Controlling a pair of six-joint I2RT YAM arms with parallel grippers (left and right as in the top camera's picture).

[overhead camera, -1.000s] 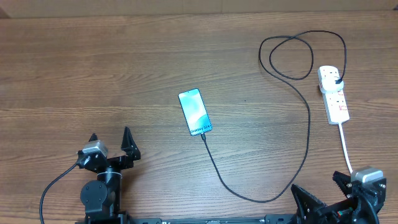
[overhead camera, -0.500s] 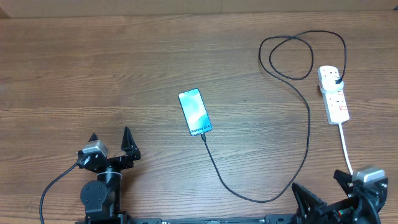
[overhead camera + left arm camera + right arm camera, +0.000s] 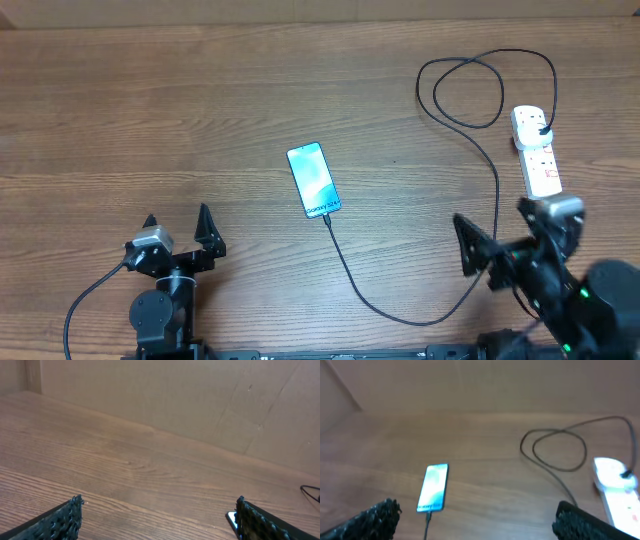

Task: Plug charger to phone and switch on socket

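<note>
The phone (image 3: 314,180) lies screen-up and lit at mid-table; it also shows in the right wrist view (image 3: 434,487), and its corner shows in the left wrist view (image 3: 231,519). The charger cable (image 3: 495,200) runs from the phone's bottom edge, curves right, loops at the back, and its black plug (image 3: 541,128) sits in a white charger block on the white socket strip (image 3: 538,158). The strip shows blurred in the right wrist view (image 3: 614,485). My right gripper (image 3: 497,235) is open and empty, just front-left of the strip. My left gripper (image 3: 178,228) is open and empty at the front left.
The cable's loops (image 3: 555,450) lie behind and left of the strip. The strip's thick white cord is mostly hidden under my right arm. A cardboard wall (image 3: 200,400) stands along the table's far edge.
My right arm has moved from the front right edge up and forward over the table, toward the socket strip. The left arm, phone and cable have not moved.
</note>
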